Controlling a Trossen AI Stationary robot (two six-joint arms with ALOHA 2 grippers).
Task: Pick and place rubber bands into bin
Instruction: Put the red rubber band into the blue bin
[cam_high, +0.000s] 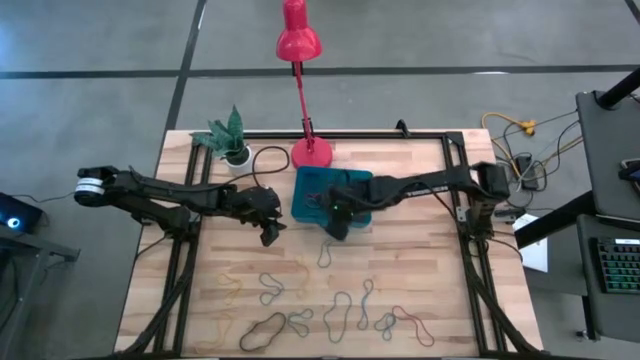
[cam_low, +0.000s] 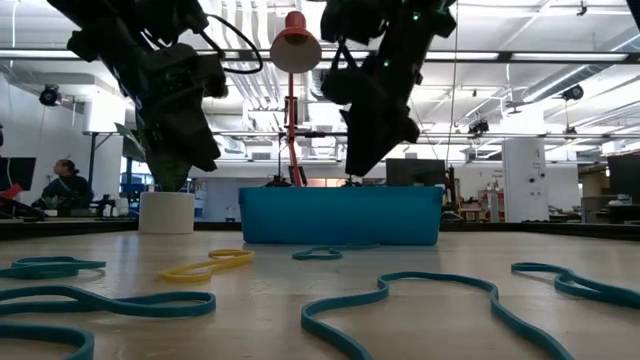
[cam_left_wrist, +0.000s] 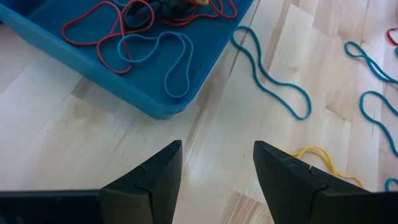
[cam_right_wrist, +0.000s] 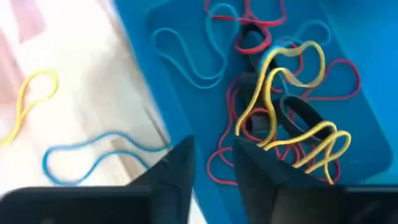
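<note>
The teal bin (cam_high: 312, 188) stands at the table's far middle and holds red, blue and yellow rubber bands (cam_right_wrist: 249, 37). My right gripper (cam_right_wrist: 214, 165) hangs over the bin's near side (cam_high: 338, 228), fingers slightly apart. A yellow band (cam_right_wrist: 292, 106) lies on the heap just beyond them. My left gripper (cam_left_wrist: 217, 165) is open above bare wood by the bin's near left corner (cam_left_wrist: 158, 109), nothing between its fingers. Several more bands (cam_high: 340, 310) lie flat on the near half of the table. My right gripper points steeply down into the bin. The yellow band's near loops (cam_right_wrist: 273, 142) run right up to one fingertip (cam_right_wrist: 249, 155); whether that finger touches them, I cannot tell. A red band's loop shows in the gap between the fingers.
A red lamp (cam_high: 310, 150) and a white plant pot (cam_high: 237, 155) stand behind the bin at the far edge, a black cable (cam_high: 272, 158) between them. Black frame rails (cam_high: 185, 270) run down both table sides. A person (cam_low: 65, 180) sits far off in the room.
</note>
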